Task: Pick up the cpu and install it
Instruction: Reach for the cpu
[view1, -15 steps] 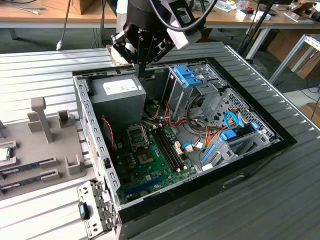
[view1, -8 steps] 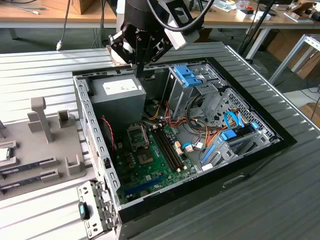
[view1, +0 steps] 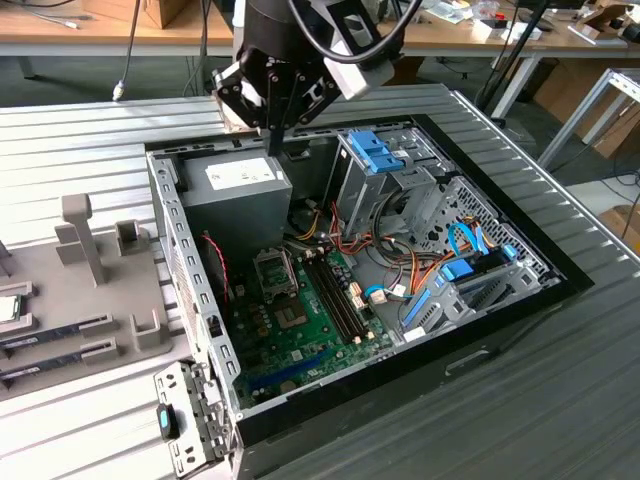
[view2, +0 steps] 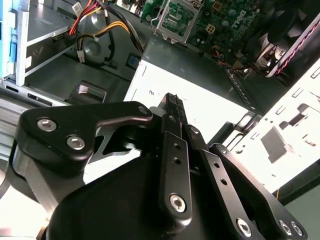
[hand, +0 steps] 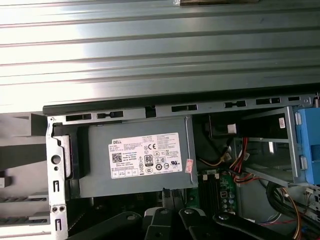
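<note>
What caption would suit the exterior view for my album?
Robot hand hovers above the power-supply box in an open computer case.

Room from above was free over the socket (view1: 275, 272), which lay just beside the memory slots (view1: 335, 295). The grey power-supply box (view1: 235, 190), loose cables (view1: 315, 232) and the drive cage (view1: 385, 170) stood around it as obstacles.

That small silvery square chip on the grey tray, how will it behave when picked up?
The small flat silvery-grey square cpu looks thin and solid, so probably light and stiff. Its smooth metal top may be slippery to grip. Lying flat on the grey moulded tray, it seems unlikely to roll or tip.
</note>
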